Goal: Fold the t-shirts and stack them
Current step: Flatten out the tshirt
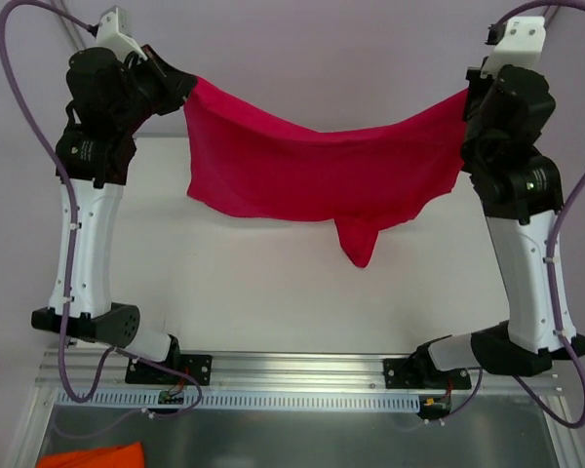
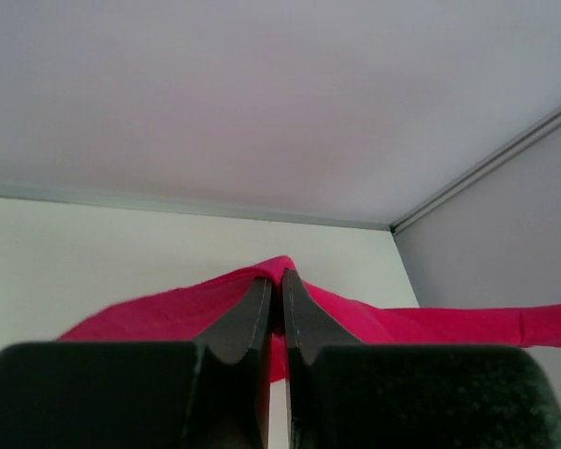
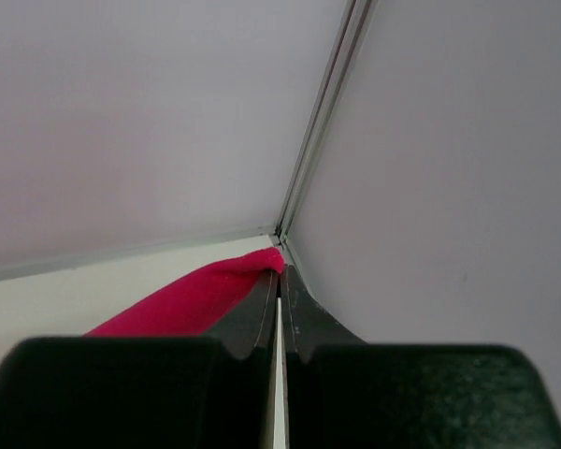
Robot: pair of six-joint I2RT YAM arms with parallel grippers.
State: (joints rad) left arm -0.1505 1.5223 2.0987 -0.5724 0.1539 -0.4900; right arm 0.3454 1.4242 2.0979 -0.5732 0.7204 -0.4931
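Left fingers [image 2: 243, 323] and right fingers [image 3: 254, 318], each pinched shut on an opposite corner of the crimson t-shirt [image 1: 312, 166], hold it stretched between the two raised arms (middle sagging, one sleeve dangling) over the far side of the white bench [image 1: 273, 302].
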